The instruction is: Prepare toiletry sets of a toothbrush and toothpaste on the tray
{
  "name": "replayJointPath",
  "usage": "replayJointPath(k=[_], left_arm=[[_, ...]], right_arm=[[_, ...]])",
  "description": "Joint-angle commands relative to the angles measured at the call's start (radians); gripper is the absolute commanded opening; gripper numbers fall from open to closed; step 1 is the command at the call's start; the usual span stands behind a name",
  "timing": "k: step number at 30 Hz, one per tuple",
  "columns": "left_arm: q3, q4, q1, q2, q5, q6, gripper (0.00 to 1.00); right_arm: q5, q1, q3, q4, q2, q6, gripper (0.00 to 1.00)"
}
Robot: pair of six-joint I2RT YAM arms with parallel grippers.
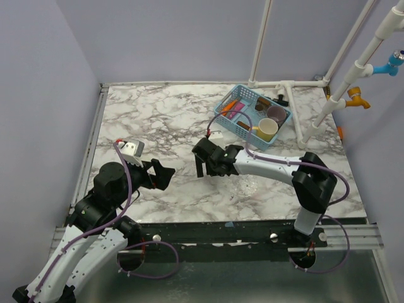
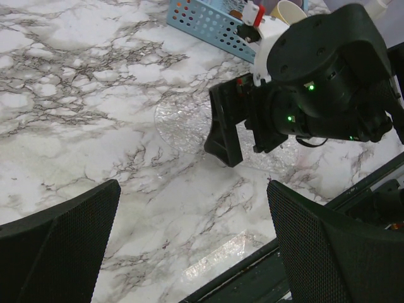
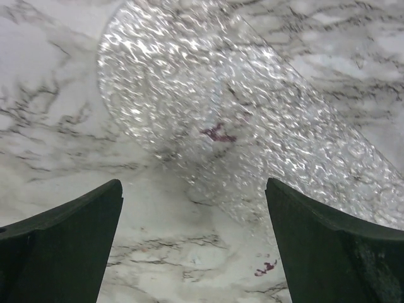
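A clear, textured tray [image 1: 243, 184] lies flat on the marble table with nothing on it. It also shows in the left wrist view as the tray [image 2: 183, 120] and in the right wrist view as the tray [image 3: 233, 120]. My right gripper [image 1: 207, 168] hangs open just above its left end, with only table and tray rim between its fingers [image 3: 194, 189]. My left gripper [image 1: 165, 174] is open too and points at the right one [image 2: 230, 129] from the left, nothing in it [image 2: 194, 189]. Slim orange and pink items [image 1: 231, 110] lie in the blue basket; I cannot tell toothbrush from toothpaste.
The blue basket [image 1: 247, 129] stands at the back right, and its near wall shows in the left wrist view [image 2: 202, 22]. It also holds a yellow cup [image 1: 267, 129] and a dark cup [image 1: 276, 113]. A white pipe frame [image 1: 290, 85] stands behind it. The table's front edge [image 1: 252, 222] runs close in front of the tray.
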Motion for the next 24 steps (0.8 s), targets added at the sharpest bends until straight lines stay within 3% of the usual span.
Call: replayJointPath(k=[1, 11, 24], left_arm=[[-0.008, 0.005, -0.004, -0.003, 0.008, 0.005, 0.99], [-0.010, 0.006, -0.004, -0.019, 0.008, 0.004, 0.99], [-0.009, 0.005, -0.003, -0.024, 0.008, 0.007, 0.99]], right_arm=[[0.024, 0.007, 0.123, -0.019, 0.088, -0.045, 0.98], [0.037, -0.049, 0.420, -0.004, 0.304, -0.090, 0.94], [0.020, -0.161, 0.603, 0.011, 0.462, -0.101, 0.76]])
